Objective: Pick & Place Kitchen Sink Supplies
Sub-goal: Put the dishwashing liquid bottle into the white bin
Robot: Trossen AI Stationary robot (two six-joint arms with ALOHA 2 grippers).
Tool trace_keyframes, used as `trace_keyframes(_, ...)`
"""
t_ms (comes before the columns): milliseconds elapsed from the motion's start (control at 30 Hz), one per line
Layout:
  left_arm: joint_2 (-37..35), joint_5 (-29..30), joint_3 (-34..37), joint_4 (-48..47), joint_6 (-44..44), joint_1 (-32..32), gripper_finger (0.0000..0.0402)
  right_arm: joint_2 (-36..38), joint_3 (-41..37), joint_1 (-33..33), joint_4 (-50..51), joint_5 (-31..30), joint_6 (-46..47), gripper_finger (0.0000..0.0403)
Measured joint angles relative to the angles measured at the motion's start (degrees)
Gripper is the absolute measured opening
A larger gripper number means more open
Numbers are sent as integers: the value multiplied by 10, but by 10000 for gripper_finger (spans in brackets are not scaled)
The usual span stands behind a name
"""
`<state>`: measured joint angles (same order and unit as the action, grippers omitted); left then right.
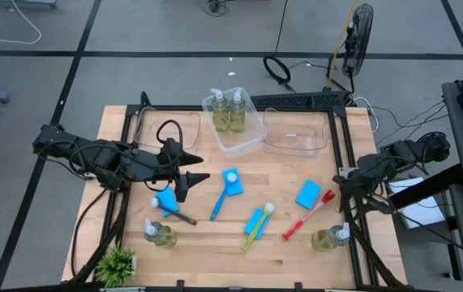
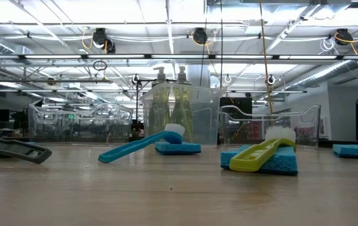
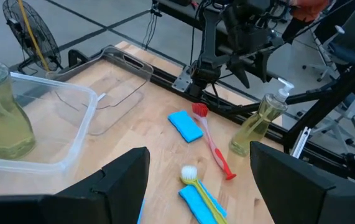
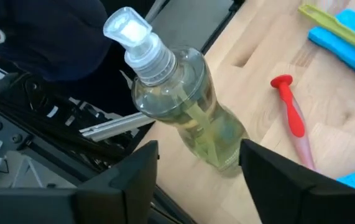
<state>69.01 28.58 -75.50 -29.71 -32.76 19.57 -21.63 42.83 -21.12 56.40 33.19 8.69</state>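
My left gripper (image 1: 203,168) hovers open over the table's left half, just beyond a blue sponge (image 1: 166,200) and the black brush (image 1: 180,216). My right gripper (image 1: 346,199) is open at the table's right edge, above a soap bottle (image 4: 189,106) that stands upright near the right near corner (image 1: 331,237); its fingers touch nothing. A second bottle (image 1: 160,234) stands at the near left. Two more bottles (image 1: 229,112) stand in a clear bin (image 1: 243,144). The blue brush (image 1: 217,204) leans its head on a sponge (image 1: 233,183). The yellow-green brush (image 2: 260,156) lies on a sponge (image 1: 253,221). The red brush (image 1: 306,217) lies beside a sponge (image 1: 308,195).
Clear bins sit along the far edge (image 1: 296,134), one more at the far left (image 1: 152,128). A small green potted plant (image 1: 117,264) stands at the near left corner. Black frame rails (image 1: 340,154) border the table's right side. Bare wood lies in the middle near edge.
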Motion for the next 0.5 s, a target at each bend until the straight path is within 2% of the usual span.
trace_keyframes(200, 0, 0, 0, 0, -8, 0, 274, 0, 0, 0, -44, 1, -9, 245)
trace_keyframes(500, 0, 0, 0, 0, -6, 0, 274, -9, 0, 0, -72, 1, -10, 248)
